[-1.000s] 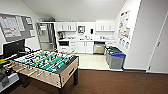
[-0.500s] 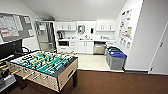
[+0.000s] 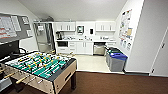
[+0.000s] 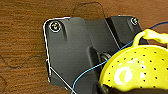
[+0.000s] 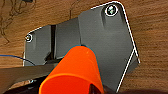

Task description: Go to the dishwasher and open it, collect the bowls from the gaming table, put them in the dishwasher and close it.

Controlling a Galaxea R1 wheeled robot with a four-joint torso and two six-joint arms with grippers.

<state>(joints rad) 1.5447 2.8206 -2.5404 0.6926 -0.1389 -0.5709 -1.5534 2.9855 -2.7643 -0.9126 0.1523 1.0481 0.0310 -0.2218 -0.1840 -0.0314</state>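
Observation:
The dishwasher, with a steel front, is built in under the white counter at the far end of the kitchen, and its door is up. In the left wrist view a pale yellow-green bowl dotted with small holes hangs over the robot's dark plate. My left gripper is shut on it. The orange-red bowl looms large in the right wrist view, with my right gripper shut on it. Brown wood-grain floor lies under both bowls. The gaming table is in view.
A green-field foosball table stands close at the left. Grey bins with a blue lid line the right wall before the dishwasher. A tall steel fridge is at the back left. Pale kitchen floor begins past the brown wood-grain floor.
The whole head view has shifted a little. The foosball table sits lower and further left and the kitchen looks slightly nearer, so the camera has moved forward. Both bowls remain held.

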